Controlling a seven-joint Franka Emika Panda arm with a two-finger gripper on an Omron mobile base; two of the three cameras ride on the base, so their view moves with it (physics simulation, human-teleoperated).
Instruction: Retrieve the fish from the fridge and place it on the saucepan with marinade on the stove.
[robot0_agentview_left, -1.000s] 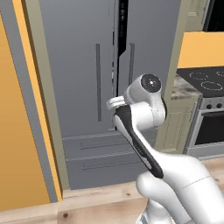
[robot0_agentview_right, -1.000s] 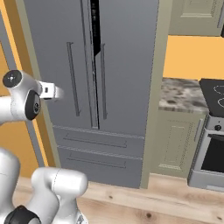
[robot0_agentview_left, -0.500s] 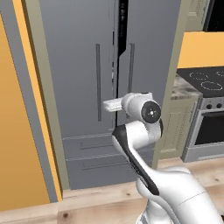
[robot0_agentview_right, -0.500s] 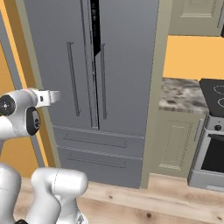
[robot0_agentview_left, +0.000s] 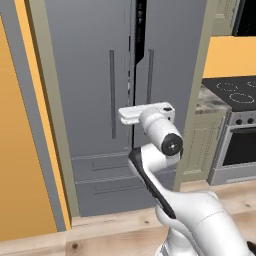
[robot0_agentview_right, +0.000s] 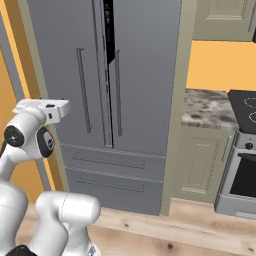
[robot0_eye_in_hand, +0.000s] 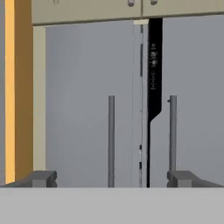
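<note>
the fridge (robot0_agentview_left: 125, 100) filled the middle of the left base view, its two tall grey doors shut or very nearly so, with a narrow dark slot running down between them in the upper part. the fish was presumably behind those doors and could not be seen. two vertical handles (robot0_eye_in_hand: 111, 140) flanked the seam, and two grey drawers (robot0_agentview_right: 107, 172) sat below the doors. the gripper (robot0_eye_in_hand: 111, 178) faced the doors with its fingers spread wide and empty, the left handle roughly centred between them in the hand view, well short of any contact. the stove (robot0_agentview_left: 235, 92) lay at the right edge of the frame, beyond a stone counter (robot0_agentview_right: 207, 107); the saucepan was not distinguishable there. judged from this, nothing was done yet: door opening, fish pickup and transfer all remained.
</note>
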